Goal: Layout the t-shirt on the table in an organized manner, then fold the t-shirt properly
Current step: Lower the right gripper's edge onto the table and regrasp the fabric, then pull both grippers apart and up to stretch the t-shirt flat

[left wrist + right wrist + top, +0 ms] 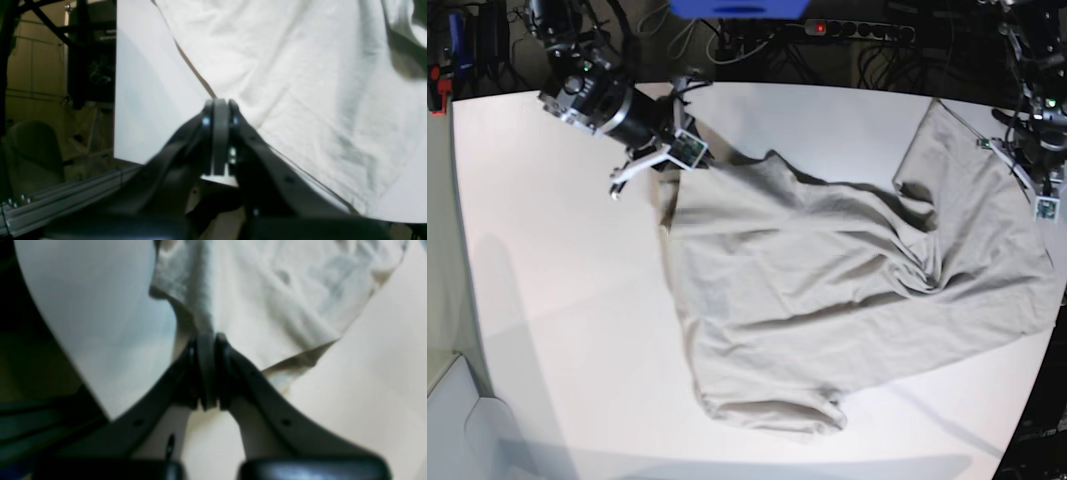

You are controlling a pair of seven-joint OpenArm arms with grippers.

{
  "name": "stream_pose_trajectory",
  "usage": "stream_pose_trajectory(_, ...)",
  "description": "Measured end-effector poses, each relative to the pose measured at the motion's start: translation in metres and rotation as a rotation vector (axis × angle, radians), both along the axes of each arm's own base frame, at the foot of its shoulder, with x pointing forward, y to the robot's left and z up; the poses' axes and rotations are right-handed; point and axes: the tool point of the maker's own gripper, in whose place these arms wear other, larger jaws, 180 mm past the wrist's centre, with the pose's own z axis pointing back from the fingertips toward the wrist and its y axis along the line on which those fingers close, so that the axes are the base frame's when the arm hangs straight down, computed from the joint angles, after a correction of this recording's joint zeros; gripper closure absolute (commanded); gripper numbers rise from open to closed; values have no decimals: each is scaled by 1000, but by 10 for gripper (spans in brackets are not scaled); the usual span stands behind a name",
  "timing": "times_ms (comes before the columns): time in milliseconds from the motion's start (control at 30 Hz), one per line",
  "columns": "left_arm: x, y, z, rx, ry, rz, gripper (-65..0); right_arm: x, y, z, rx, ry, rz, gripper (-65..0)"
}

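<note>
T-shirt (827,300) spread on table (557,280); right claw (206,340) pinching shirt edge, left claw (220,103) shut and empty above shirt.

No text, label, brand, number or sign can be read in any view. The plain beige cotton t-shirt (827,300) carries no print, the smooth white tabletop (557,300) is unmarked, and the small green boards beside each gripper are too small to read.
</note>
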Motion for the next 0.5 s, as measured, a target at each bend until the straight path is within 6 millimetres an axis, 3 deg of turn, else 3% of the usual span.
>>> stream_pose_trajectory(133,7,-26,-14,-32,27,-72,-1,-7,1,-3,8,16,1,0)
stream_pose_trajectory(300,8,-92,-61,-186,107,-163,-1,-13,1,-6,8,32,0,0)
stream_pose_trajectory(400,2,-92,-87,-203,170,-161,-1,-10,-9,-6,2,31,-30,0)
stream_pose_trajectory(500,10,-87,-94,-245,95,-159,-1,-5,-20,-7,-19,27,-58,0)
